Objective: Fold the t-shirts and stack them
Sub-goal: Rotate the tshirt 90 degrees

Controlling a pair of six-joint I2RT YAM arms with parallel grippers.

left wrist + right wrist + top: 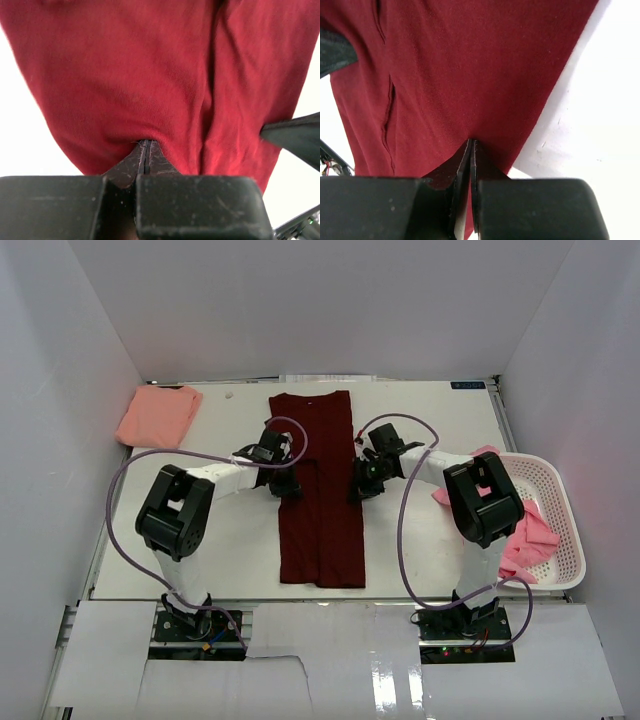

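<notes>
In the middle of the table, the maroon t-shirt is lying as a long narrow strip. The left jaws and the right jaws are each pressing fully together on a pinch of its cloth, one at either long edge about halfway along. The cotton is looking light and limp, so it is probably calling for matching holds on both edges. A salmon t-shirt is sitting folded at the far left corner, and brighter pink t-shirts are waiting in the white basket.
</notes>
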